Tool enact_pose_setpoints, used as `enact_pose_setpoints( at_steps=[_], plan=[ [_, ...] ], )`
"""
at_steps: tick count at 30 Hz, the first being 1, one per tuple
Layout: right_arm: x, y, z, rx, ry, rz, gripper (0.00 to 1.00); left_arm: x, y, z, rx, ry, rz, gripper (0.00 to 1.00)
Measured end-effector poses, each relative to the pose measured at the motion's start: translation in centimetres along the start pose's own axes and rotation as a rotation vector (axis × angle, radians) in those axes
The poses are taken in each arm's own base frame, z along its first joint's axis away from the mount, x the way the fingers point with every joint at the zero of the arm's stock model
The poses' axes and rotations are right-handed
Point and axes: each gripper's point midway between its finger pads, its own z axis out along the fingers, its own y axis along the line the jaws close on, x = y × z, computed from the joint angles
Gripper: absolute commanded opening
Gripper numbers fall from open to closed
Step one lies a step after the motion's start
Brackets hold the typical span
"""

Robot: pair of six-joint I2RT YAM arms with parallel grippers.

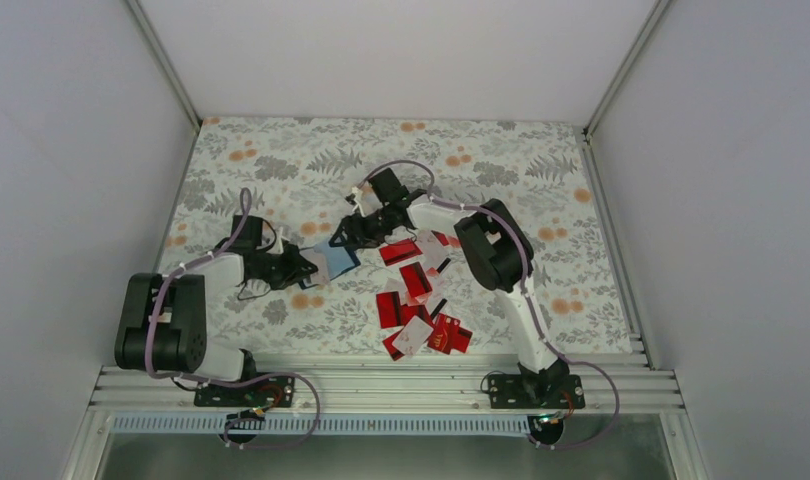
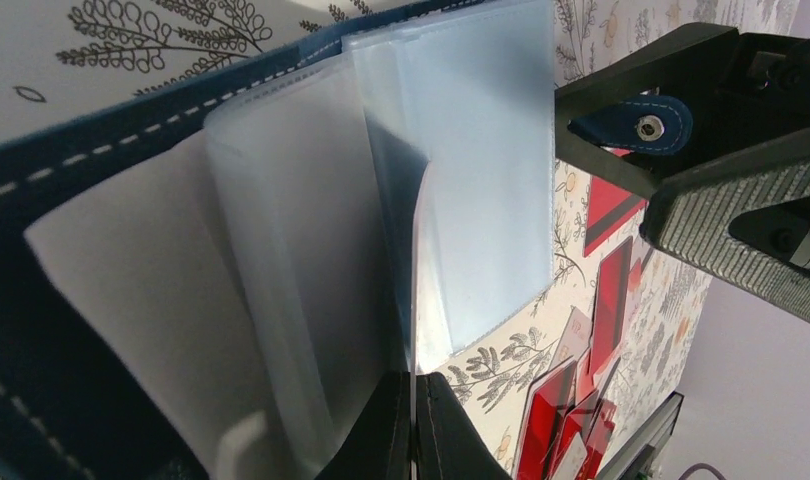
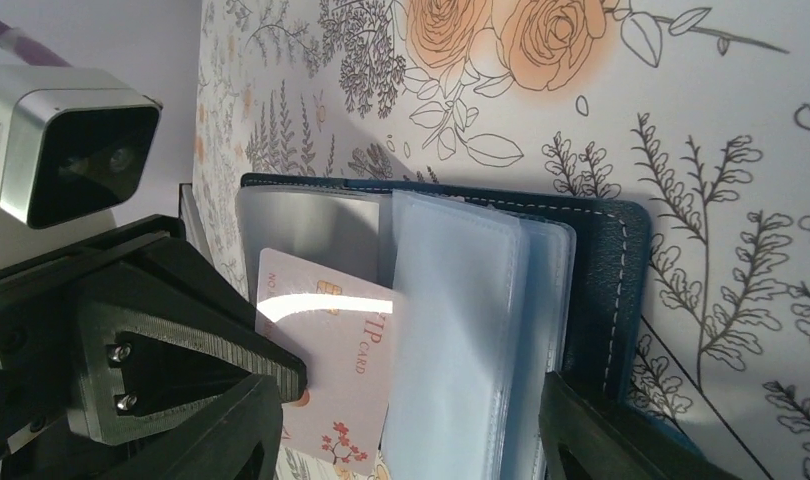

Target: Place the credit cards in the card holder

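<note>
The card holder lies open on the floral cloth between both grippers, its navy cover under pale blue clear sleeves. My left gripper is shut on a white card over the holder's sleeves. This card has red marks and is held in the left gripper's tips. My right gripper stands open, its jaws wide on either side of the sleeve stack. The holder's snap tab shows between its fingers. The other credit cards, mostly red, lie scattered to the right.
The card pile spreads from just right of the holder toward the near edge. An aluminium rail carrying both arm bases runs along that edge. White walls enclose the table on the left, the back and the right.
</note>
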Motion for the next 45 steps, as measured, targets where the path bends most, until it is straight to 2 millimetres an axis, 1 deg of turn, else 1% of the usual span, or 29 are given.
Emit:
enact_pose_setpoints(
  at_steps=[5,13,18,22,30,37,45],
  plan=[
    [0.4,0.0,-0.1,-0.007,0.001,-0.011,0.66,-0.1,-0.1,0.2,0.012,0.001,0.004,0.02],
    [0.5,0.0,-0.1,-0.006,0.002,-0.031,0.65,-0.7,0.0,0.3,0.013,-0.003,-0.002,0.02],
    [0.7,0.0,-0.1,-0.008,0.009,-0.04,0.65,-1.2,0.2,0.1,0.017,-0.023,-0.009,0.02],
    [1.2,0.0,-0.1,-0.021,0.022,-0.041,0.65,-1.7,0.3,-0.1,0.02,-0.041,-0.008,0.02],
    [1.9,0.1,-0.2,-0.031,0.033,-0.04,0.65,-2.3,0.3,0.4,0.04,-0.048,0.006,0.02],
    [1.9,0.1,-0.2,-0.033,0.035,-0.039,0.65,-2.7,0.1,0.6,0.06,-0.06,0.016,0.02],
    [1.9,0.1,-0.2,-0.034,0.035,-0.038,0.64,-2.7,0.3,0.6,0.075,-0.09,-0.029,0.02]
  ],
)
